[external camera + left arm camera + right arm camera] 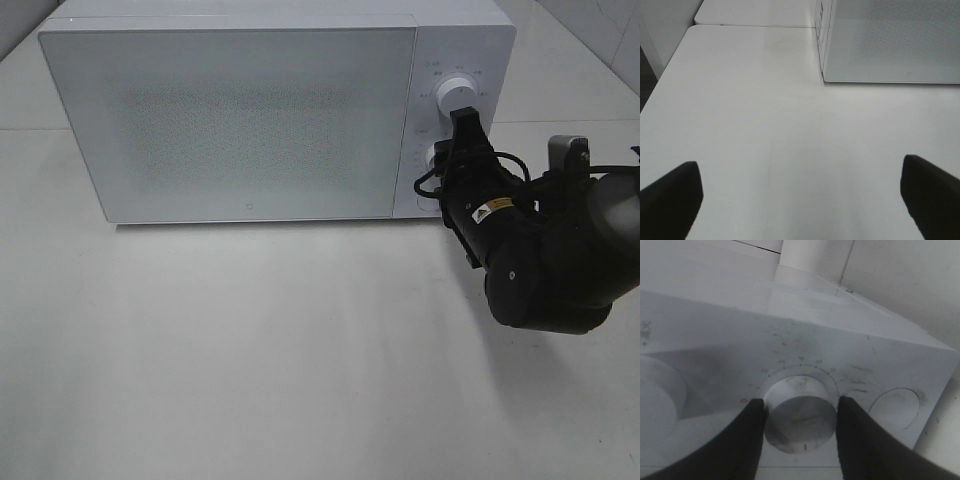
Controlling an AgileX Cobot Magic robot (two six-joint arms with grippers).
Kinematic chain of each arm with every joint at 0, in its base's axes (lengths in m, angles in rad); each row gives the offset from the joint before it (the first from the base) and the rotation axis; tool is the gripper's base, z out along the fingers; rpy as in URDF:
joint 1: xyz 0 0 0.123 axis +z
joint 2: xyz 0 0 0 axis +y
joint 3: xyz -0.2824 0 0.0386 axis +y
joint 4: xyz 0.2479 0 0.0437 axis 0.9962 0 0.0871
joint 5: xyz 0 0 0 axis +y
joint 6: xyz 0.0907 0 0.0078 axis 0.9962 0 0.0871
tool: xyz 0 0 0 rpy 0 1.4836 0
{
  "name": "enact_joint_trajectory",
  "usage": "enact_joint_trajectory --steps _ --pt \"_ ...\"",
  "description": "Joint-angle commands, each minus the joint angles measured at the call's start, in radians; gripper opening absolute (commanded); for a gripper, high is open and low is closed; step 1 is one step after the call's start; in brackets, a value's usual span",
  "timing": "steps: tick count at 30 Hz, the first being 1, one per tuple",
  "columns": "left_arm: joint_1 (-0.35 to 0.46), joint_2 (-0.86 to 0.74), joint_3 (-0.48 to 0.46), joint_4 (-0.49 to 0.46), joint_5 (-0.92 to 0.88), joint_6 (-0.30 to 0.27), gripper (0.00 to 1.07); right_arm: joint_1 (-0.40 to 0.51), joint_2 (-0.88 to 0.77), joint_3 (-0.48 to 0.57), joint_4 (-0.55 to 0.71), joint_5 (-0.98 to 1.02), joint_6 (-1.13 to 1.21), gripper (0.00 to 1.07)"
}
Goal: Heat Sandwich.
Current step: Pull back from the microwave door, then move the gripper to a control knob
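Note:
The white microwave (240, 120) stands at the back of the table with its door closed. The sandwich is out of view in every frame. My right gripper (449, 152) reaches the control panel, and its two dark fingers (752, 430) press on either side of the lower round knob (800, 422). The upper knob (458, 92) is free. My left gripper (800, 165) does not show in the exterior view. In its own wrist view it hovers open over bare table, with the microwave's front corner (827, 75) ahead of it.
A round button (895, 407) sits on the panel beside the gripped knob. The white table (250, 350) stretches in front of the microwave. Its left edge (660, 85) drops off near a wall. The bulky right arm (550, 260) occupies the right side.

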Motion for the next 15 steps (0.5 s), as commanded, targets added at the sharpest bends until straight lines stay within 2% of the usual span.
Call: enact_joint_trajectory --steps 1,8,15 --pt "0.001 -0.029 0.003 -0.008 -0.009 0.002 1.04 -0.009 -0.005 -0.009 0.059 -0.085 0.1 0.09" --pt "0.001 -0.029 0.003 -0.008 -0.009 0.002 1.04 -0.009 -0.005 -0.009 0.065 -0.085 0.318 0.1" --pt "0.001 -0.029 0.003 -0.008 -0.009 0.002 1.04 -0.009 -0.005 -0.009 0.074 -0.136 0.415 0.1"
